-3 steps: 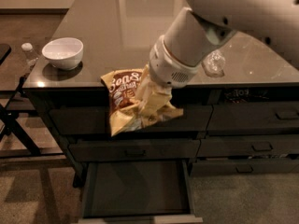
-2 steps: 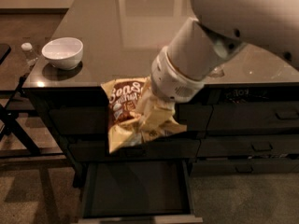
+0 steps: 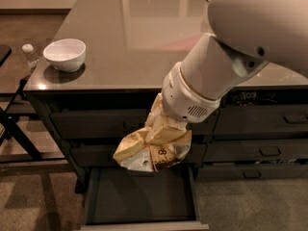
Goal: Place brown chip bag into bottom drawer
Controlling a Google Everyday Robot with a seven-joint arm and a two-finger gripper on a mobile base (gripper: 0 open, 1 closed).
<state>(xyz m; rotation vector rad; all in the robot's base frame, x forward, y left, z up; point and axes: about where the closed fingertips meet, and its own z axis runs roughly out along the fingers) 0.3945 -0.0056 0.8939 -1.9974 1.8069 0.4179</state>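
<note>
A dark desk (image 3: 144,32) with a glossy top is seen from above, with columns of drawers below its front edge. The robot's white arm (image 3: 226,57) is reached down from the upper right, past the front of the desk. Its hand (image 3: 161,131) is clenched on the brown chip bag (image 3: 144,154), which is held crumpled in the air in front of the middle drawer front (image 3: 91,154) of the left column. The bag hangs directly above the back part of the open bottom drawer (image 3: 139,198), without touching its bare dark floor. Compared with a moment ago, the bag has been carried lower, from the level of the upper drawer front down to just above the drawer opening, and it has been turned so that its lettering is mostly hidden and its paler yellow side is shown. A white bowl (image 3: 64,54) is seen on the desk's left corner, and a water bottle (image 3: 30,55) stands just beyond that corner.
</note>
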